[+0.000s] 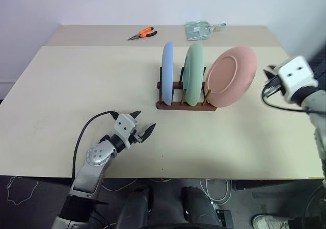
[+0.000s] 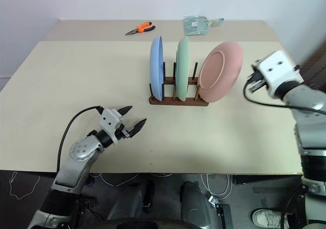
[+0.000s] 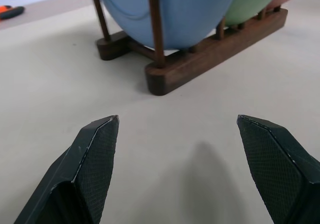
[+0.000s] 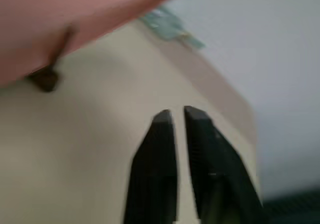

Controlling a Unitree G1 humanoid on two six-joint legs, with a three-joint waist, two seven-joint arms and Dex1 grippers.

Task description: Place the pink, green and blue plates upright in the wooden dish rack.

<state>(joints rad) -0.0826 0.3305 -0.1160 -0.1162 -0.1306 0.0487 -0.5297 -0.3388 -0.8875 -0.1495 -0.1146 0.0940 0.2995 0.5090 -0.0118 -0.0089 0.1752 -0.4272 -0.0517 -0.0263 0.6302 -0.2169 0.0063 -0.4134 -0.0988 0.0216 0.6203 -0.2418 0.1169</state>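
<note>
All three plates stand in the rack (image 1: pixel 186 105) mid-table: blue plate (image 1: pixel 168 72) at my left end, green plate (image 1: pixel 194 72) in the middle, pink plate (image 1: pixel 232 76) leaning outward at the right end. My right gripper (image 4: pixel 173 115) has its fingers pressed together on nothing, off to the pink plate's right. My left gripper (image 1: pixel 142 132) hovers spread and empty near the front of the rack. I judge the placing not quite done; I should push the leaning pink plate upright with my right gripper.
</note>
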